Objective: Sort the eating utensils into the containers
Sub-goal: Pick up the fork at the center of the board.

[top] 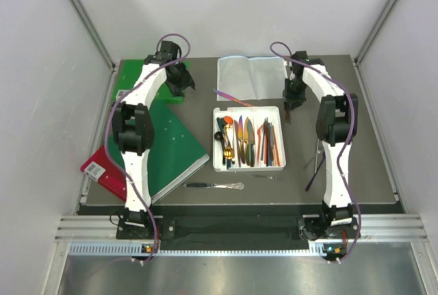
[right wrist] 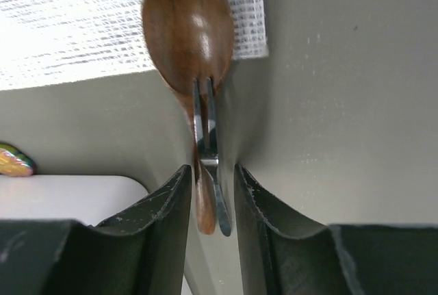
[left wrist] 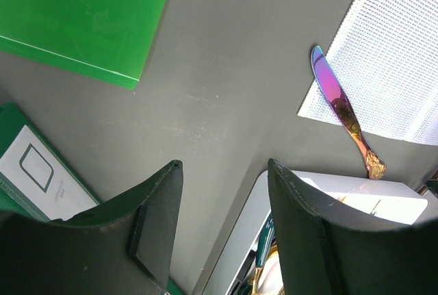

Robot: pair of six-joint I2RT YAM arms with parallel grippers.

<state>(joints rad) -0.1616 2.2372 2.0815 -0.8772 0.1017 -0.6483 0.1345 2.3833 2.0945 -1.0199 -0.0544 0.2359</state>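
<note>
Green books (top: 171, 137) stacked far left, not targets. Left gripper (left wrist: 224, 192) hovers over bare table (top: 369, 172) between books and tray, jaws wide apart, nothing in them; probably lining up for the iridescent knife (left wrist: 339, 103), which lies half on the mesh mat (left wrist: 397, 55) just beyond the tray. Silver knife (top: 215, 185) loose on table in front of tray. White tray (top: 248, 110) centre: left slot dark spoon plus gold pieces, middle slots knives, right slots long reddish and dark sticks, apparently sorted by type. Right gripper (right wrist: 211, 170) off tray's far right corner, jaws straddling wooden spoon (right wrist: 188, 28) and small fork (right wrist: 208, 151), handles together; cannot tell if pinched or let go.
</note>
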